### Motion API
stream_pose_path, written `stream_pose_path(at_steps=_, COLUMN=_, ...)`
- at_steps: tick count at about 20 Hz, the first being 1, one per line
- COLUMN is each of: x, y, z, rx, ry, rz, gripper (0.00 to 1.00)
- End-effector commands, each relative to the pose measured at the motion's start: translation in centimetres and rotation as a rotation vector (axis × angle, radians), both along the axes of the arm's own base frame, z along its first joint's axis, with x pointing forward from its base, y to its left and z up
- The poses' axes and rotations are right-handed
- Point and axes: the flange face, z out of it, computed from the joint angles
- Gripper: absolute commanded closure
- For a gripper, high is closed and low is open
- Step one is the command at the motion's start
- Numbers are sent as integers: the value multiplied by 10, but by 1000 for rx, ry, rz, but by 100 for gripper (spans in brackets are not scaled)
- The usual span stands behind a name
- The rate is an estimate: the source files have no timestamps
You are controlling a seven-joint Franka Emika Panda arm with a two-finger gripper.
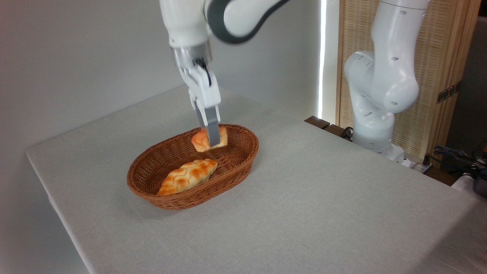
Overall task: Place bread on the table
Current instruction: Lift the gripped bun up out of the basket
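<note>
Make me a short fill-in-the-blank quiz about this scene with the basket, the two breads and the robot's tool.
1. The tool is shut on the small round ______.
2. The braided loaf lies inside the wicker ______.
3. The table is covered with a light grey ______.
4. The small bun hangs above the basket, not resting on its ______.

Missing words: bun; basket; cloth; floor

I see an orange-golden bun, a golden braided loaf, a brown wicker basket, grey fingers, and a grey-beige woven surface.
</note>
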Motion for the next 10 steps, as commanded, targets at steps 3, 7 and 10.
stream_pose_path(at_steps=3, x=37, y=91, z=73, rx=-49, ry=-69, rz=120, gripper=64)
stream_pose_path(at_steps=7, x=68, y=164, z=50, rx=-8, ry=-126, rz=116, gripper=63)
stream_pose_path(at_steps=10, x=91, y=169, z=20, rx=20, ry=-142, rz=140, gripper=60)
